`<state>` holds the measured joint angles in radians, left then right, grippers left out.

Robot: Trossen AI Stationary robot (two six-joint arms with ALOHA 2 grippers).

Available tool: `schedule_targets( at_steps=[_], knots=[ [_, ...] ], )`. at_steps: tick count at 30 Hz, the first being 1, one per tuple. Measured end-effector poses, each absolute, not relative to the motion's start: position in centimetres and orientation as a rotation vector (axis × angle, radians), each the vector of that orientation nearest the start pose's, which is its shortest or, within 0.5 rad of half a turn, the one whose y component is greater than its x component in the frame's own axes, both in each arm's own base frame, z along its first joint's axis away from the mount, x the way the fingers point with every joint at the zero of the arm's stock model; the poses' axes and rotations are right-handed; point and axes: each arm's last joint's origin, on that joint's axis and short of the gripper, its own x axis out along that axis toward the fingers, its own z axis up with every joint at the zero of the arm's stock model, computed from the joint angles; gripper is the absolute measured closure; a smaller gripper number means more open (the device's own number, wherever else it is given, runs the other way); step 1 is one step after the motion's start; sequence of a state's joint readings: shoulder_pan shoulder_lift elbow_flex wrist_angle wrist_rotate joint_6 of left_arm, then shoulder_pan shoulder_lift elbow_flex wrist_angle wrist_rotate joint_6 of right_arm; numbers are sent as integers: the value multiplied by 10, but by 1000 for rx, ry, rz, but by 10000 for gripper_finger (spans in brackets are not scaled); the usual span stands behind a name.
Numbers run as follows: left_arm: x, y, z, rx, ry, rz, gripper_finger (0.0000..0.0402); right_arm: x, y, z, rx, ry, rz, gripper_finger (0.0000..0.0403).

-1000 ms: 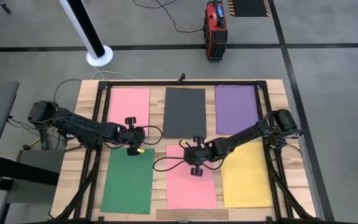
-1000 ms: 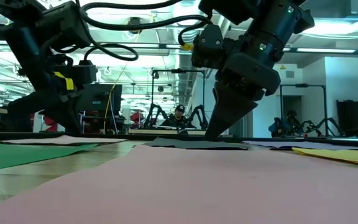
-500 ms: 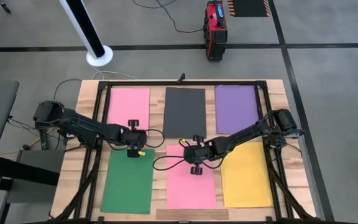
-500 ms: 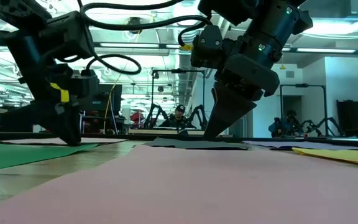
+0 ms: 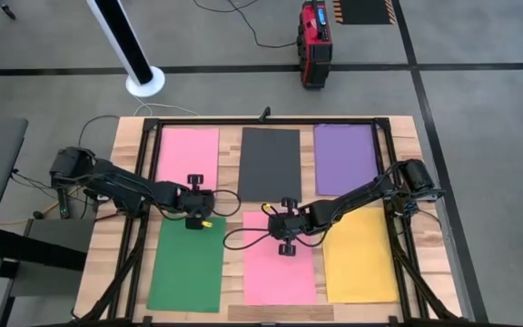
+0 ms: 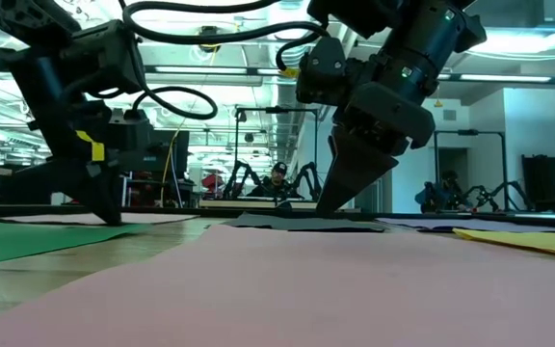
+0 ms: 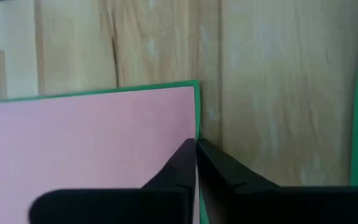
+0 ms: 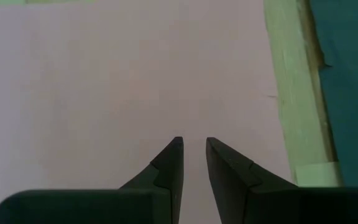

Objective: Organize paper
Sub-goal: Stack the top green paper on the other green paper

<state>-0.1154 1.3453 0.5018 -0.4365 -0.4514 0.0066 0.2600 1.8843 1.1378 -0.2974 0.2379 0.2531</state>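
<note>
While six thin flat sheets of plain coloured paper lie in two rows on the pale wooden tabletop [image 5: 125,145], both arms reach toward the middle. At the far row sit a pink sheet [image 5: 187,154], a dark grey sheet [image 5: 270,162] and a purple sheet [image 5: 344,157]; nearer lie a green sheet [image 5: 187,268], a second pink sheet [image 5: 280,272] and a yellow sheet [image 5: 360,256].

The left gripper [image 7: 196,146] has its fingers pressed together at the near right corner of the far pink sheet, a green edge showing under that corner — whether they pinch the paper cannot be told. The right gripper [image 8: 193,144] is over the near pink sheet's far end, fingers slightly parted, holding nothing.
</note>
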Motion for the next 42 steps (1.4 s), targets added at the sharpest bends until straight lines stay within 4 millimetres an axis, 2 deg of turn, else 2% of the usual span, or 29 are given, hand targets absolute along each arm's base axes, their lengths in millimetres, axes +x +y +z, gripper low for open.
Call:
schedule_targets(
  at_steps=[14, 30, 36, 42],
  knots=[
    [187, -10, 137, 304, 1241, 255, 401, 360, 88, 150, -25, 1000, -107, 334],
    [175, -10, 168, 193, 1065, 260, 401, 371, 83, 156, -53, 892, -78, 334],
    [173, -10, 174, 181, 1035, 261, 401, 385, 68, 166, -108, 746, -64, 334],
    [173, -10, 174, 183, 1028, 275, 401, 405, 28, 184, -134, 517, -124, 348]
  ],
)
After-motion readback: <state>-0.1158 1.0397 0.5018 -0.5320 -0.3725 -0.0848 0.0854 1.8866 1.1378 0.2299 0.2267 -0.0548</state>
